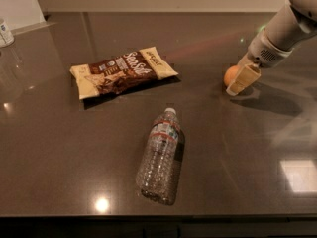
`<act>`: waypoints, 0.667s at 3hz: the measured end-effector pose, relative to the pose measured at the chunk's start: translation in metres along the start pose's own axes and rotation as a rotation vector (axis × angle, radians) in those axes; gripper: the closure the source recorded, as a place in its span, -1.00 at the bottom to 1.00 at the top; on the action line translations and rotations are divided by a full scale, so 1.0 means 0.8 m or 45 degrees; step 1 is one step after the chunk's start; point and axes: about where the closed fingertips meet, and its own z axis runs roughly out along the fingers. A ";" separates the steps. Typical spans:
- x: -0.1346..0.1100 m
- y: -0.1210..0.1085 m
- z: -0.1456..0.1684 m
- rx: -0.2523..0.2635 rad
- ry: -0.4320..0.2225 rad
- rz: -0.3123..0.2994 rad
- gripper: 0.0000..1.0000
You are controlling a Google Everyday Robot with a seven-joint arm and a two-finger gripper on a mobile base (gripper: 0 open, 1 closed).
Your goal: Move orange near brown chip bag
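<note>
The orange (230, 75) is a small round fruit on the dark tabletop at the right. My gripper (241, 80) comes down from the upper right on a white arm; its cream-coloured finger (243, 78) covers the orange's right side. The brown chip bag (123, 71) lies flat at the left of centre, dark brown with cream ends and white lettering, well apart from the orange.
A clear plastic water bottle (161, 157) lies on its side in the front middle, cap pointing away. A white-capped container (5, 32) stands at the far left edge. The table's front edge (158, 216) runs along the bottom.
</note>
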 end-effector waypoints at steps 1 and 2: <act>-0.001 -0.002 -0.001 -0.002 0.012 -0.010 0.13; -0.028 -0.001 -0.010 -0.012 -0.007 -0.047 0.61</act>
